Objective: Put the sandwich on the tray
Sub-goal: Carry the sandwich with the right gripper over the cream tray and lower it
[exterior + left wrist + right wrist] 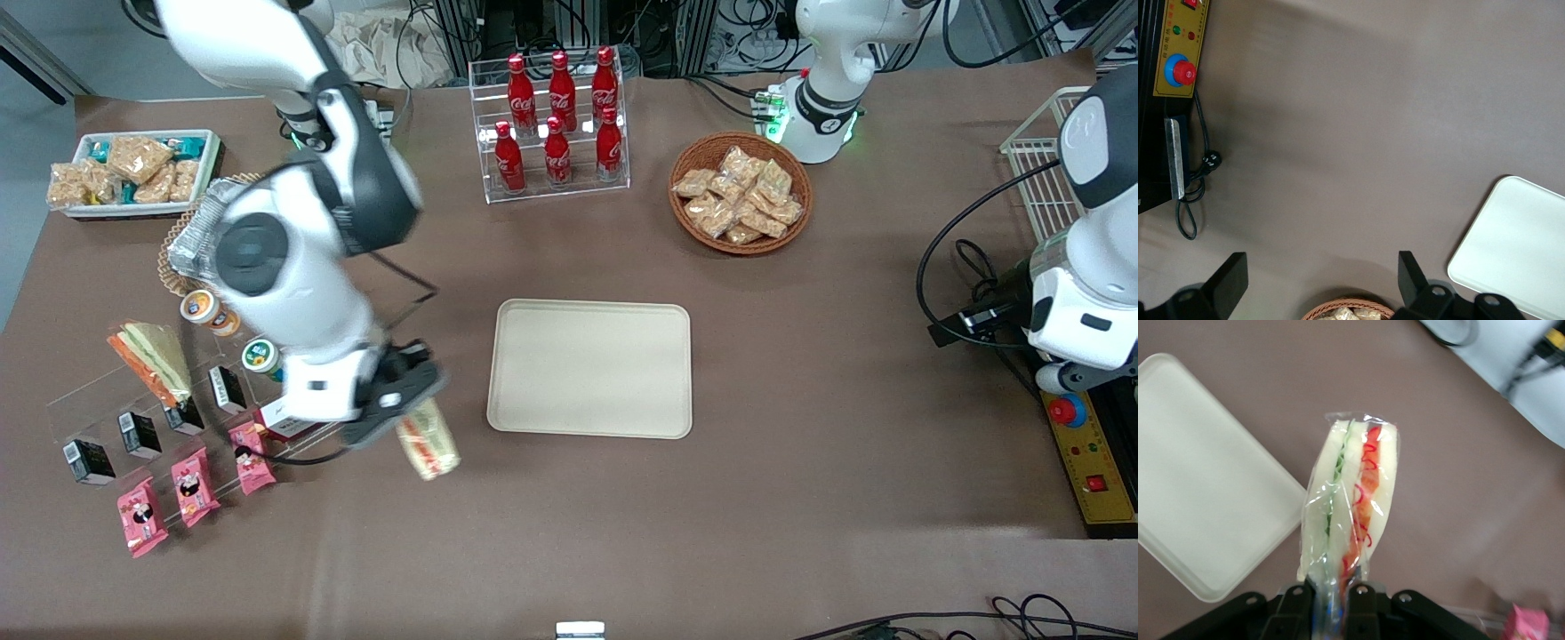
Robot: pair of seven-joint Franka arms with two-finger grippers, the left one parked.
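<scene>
My right gripper (402,411) (1331,603) is shut on a wrapped wedge sandwich (428,444) (1350,497), pinching the plastic at its narrow end. The sandwich hangs above the brown table, its white bread and red and green filling stripes facing the wrist camera. The cream tray (590,368) (1198,480) (1518,243) lies flat and bare on the table, a short way from the held sandwich toward the parked arm's end. A second wrapped sandwich (153,358) leans on the clear display stand at the working arm's end.
Pink snack packets (191,484) and small black cartons (139,433) sit on the clear stand close to the gripper. A cola bottle rack (555,120), a wicker basket of snacks (740,193) and a white bin of packets (133,172) stand farther from the camera.
</scene>
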